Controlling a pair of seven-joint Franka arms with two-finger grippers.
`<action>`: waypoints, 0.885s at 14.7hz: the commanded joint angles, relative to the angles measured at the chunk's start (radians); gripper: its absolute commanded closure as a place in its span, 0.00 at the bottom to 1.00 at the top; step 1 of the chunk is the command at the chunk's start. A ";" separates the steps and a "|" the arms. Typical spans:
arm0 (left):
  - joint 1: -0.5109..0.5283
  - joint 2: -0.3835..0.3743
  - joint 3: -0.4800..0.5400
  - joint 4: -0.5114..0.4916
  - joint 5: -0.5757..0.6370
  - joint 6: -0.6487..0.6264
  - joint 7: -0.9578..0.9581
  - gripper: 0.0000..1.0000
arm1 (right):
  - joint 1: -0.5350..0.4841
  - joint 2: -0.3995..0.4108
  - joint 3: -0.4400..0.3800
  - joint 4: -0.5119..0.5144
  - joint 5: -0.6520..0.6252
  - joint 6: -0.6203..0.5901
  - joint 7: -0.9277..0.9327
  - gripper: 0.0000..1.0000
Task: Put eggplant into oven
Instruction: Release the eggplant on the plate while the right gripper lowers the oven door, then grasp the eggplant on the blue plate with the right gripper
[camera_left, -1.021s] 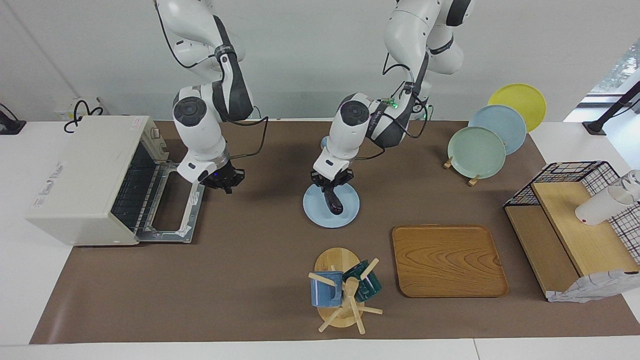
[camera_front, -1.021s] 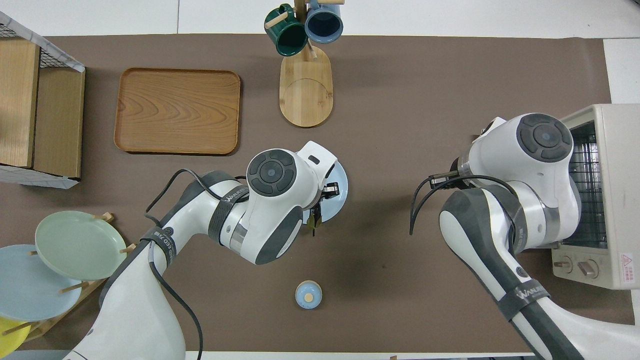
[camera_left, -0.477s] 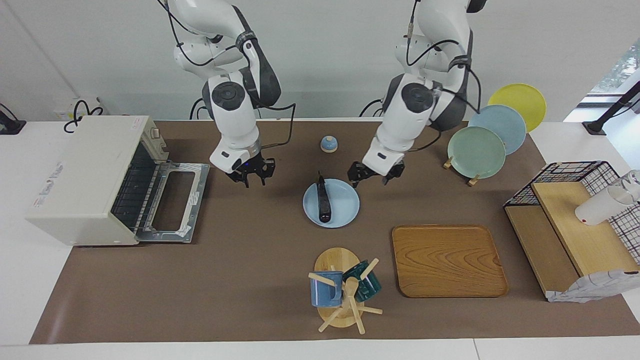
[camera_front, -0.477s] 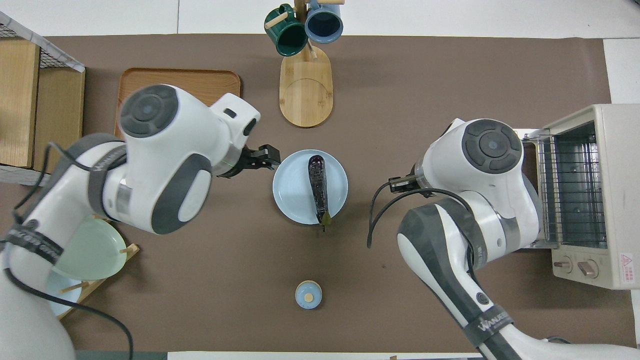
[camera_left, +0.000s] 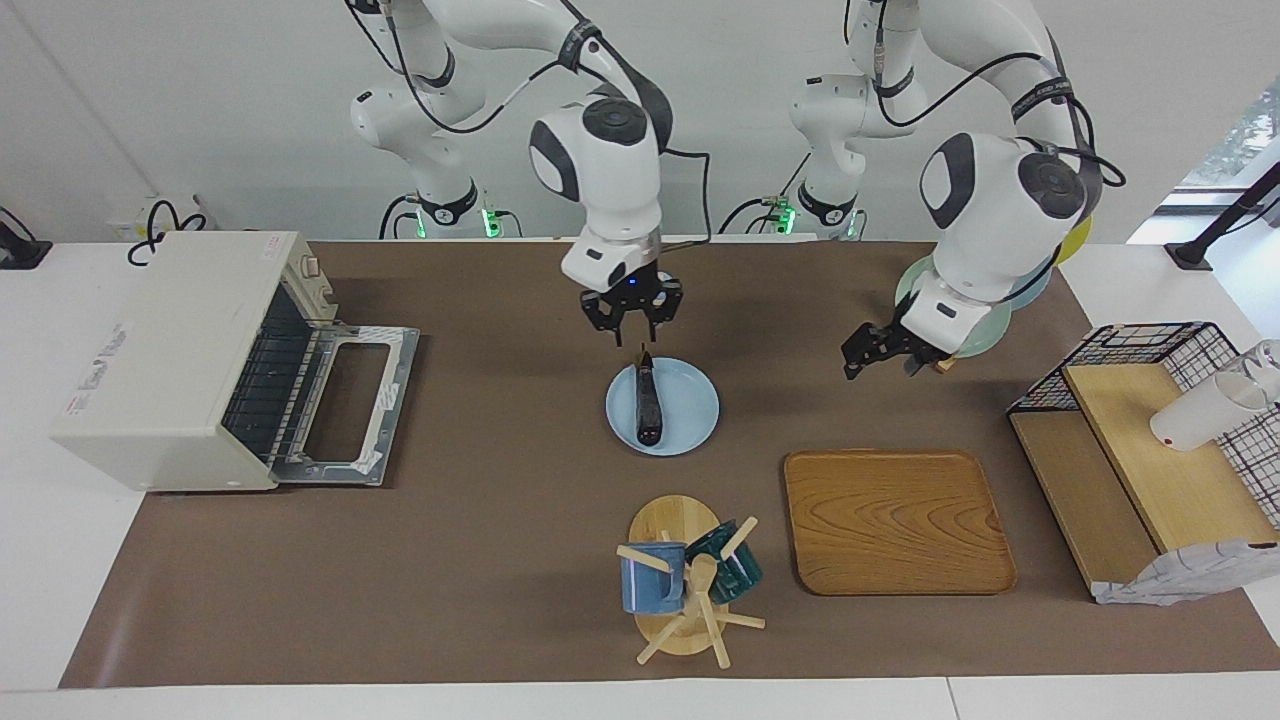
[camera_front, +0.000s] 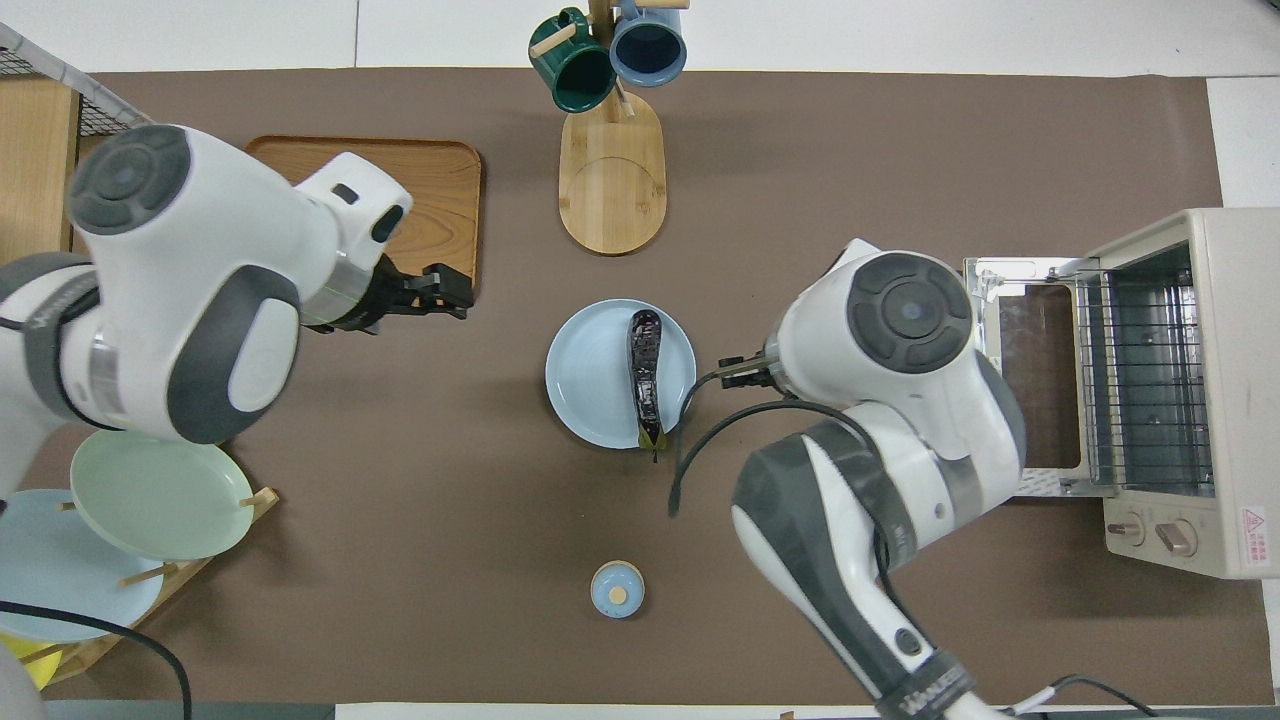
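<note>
Facing view: I see the eggplant lying on the blue plate mid-table, well apart from the oven, whose door lies open. My right gripper hangs high at the plate's edge, beside the eggplant, fingers parted, holding nothing. My left gripper hangs over bare mat near the tray, open and empty.

Overhead view: the eggplant lies along the plate. The left gripper is over the tray's edge; the right one shows beside the plate.

Blue plate mid-table; wooden tray, mug rack farther from robots.
</note>
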 joint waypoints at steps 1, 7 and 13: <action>0.021 -0.016 -0.010 0.092 0.063 -0.125 0.006 0.00 | 0.070 0.257 -0.008 0.274 -0.016 -0.020 0.096 0.50; 0.012 -0.088 -0.011 0.184 0.141 -0.315 0.010 0.00 | 0.111 0.234 -0.007 0.108 -0.073 0.146 0.087 0.45; 0.012 -0.211 -0.014 0.059 0.140 -0.382 0.024 0.00 | 0.113 0.182 -0.007 -0.084 -0.092 0.293 0.057 0.46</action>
